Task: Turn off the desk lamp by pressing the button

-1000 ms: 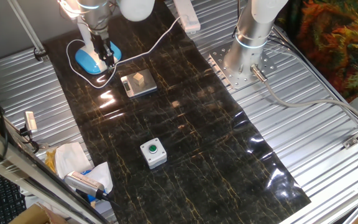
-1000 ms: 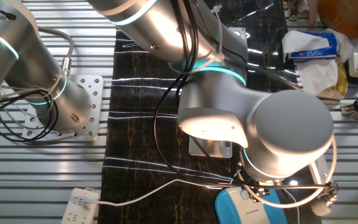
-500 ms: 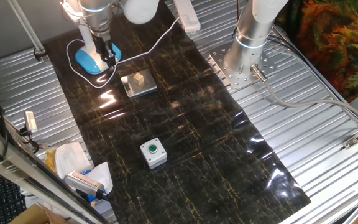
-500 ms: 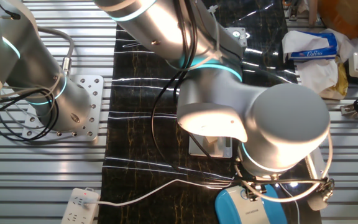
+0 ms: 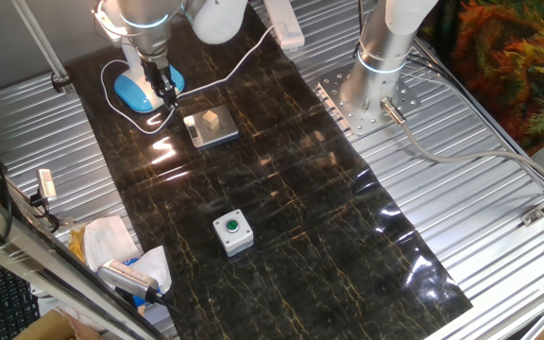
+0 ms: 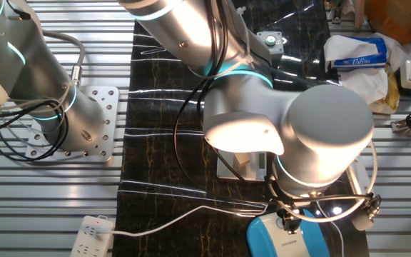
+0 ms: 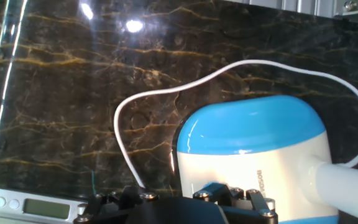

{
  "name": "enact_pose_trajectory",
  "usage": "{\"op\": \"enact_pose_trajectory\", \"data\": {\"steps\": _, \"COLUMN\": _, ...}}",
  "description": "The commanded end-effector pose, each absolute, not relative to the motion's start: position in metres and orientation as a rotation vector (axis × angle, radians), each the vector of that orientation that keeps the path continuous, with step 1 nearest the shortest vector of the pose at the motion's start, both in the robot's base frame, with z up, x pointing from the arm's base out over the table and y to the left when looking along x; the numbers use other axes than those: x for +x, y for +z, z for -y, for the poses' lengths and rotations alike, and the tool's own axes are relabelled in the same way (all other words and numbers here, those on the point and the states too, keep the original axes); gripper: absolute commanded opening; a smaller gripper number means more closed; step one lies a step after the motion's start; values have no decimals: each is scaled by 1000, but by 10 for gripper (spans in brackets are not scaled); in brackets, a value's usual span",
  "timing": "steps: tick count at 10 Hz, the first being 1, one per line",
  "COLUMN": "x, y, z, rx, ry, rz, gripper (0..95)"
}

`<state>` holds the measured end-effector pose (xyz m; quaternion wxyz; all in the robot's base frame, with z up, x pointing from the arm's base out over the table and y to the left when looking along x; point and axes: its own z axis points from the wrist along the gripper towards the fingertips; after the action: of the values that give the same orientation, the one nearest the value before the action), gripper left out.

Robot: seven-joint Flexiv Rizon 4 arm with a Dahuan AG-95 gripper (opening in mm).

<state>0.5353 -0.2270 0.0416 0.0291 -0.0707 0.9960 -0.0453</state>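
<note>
the desk lamp [image 7: 247,155] sits at the far corner of the counter [image 5: 281,189], its glossy oval base sky-blue with a white middle, a thin white cord [image 7: 166,93] looping around it. the pincer [image 5: 163,87] hangs just above the base; whether it is apart or together cannot be told. the counter wears dark, gold-veined marble sheeting over ribbed metal.
</note>
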Motion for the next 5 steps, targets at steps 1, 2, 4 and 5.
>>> {"op": "enact_pose_trajectory", "data": {"steps": 1, "x": 536, "y": 41, "z": 226, "rx": -218, "ry": -126, "rz": -3075, "gripper": 760}}
{"op": "enact_pose_trajectory", "data": {"steps": 2, "x": 536, "y": 39, "z": 226, "rx": -219, "ry": -122, "rz": -3074, "gripper": 760}}
{"op": "enact_pose_trajectory", "data": {"steps": 4, "x": 536, "y": 39, "z": 226, "rx": -224, "ry": -118, "rz": -3073, "gripper": 760}}
{"op": "enact_pose_trajectory", "data": {"steps": 5, "x": 536, "y": 39, "z": 226, "rx": -225, "ry": -117, "rz": -3073, "gripper": 760}}
